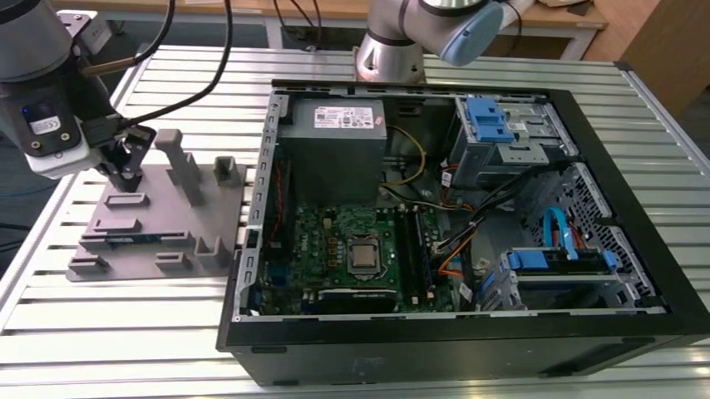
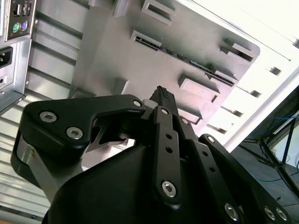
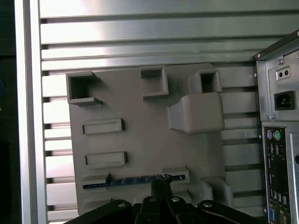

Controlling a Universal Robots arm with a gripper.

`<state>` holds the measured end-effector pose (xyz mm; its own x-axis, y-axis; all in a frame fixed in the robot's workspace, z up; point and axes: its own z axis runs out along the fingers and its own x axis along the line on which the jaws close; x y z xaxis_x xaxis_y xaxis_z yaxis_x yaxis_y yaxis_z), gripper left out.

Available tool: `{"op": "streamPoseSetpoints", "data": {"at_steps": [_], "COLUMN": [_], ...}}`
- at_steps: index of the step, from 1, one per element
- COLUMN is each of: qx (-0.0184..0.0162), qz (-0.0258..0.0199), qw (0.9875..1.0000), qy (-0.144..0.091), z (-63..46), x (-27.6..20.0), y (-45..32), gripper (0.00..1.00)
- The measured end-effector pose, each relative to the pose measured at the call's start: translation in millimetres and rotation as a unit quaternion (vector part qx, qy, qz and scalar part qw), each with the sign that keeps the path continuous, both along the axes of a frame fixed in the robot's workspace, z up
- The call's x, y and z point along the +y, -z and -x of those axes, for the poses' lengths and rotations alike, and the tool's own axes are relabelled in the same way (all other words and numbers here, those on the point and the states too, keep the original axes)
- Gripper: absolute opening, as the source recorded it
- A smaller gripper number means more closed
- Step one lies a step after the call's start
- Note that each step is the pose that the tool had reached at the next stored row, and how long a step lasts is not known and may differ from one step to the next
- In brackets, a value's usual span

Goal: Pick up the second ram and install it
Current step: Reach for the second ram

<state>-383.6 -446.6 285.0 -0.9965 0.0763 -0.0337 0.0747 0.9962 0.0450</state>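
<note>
The second ram [image 3: 131, 180] is a thin dark blue-green strip standing on edge in slots at one end of the grey fixture tray [image 3: 140, 144]. In the exterior view the ram [image 1: 125, 240] sits at the near side of the tray [image 1: 166, 220], at that view's left. My gripper [image 1: 125, 170] hangs above the tray's far part, clear of the strip. Its black fingers meet at the tips, shut with nothing between them, in both wrist views [image 3: 161, 185] [image 2: 162, 95]. The second wrist view shows the ram [image 2: 194, 63] beyond the fingertips.
An open black computer case [image 1: 444, 349] lies to the exterior view's right of the tray, with its green motherboard [image 1: 332, 237], power supply [image 1: 332, 137], cables and blue drive brackets [image 1: 488, 120]. Upright posts [image 1: 178, 162] rise from the tray. Everything rests on a slatted metal table [image 1: 111, 316].
</note>
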Motion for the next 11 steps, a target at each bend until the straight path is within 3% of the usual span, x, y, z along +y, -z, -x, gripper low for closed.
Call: {"op": "streamPoseSetpoints", "data": {"at_steps": [8,11], "qx": [0.0,0.0], "qz": [0.0,0.0], "qw": [1.0,1.0], "qy": [0.0,0.0], "z": [6.4,14.0], "x": [-0.1,-0.5], "y": [14.6,20.1], "gripper": [0.11,0.11]}}
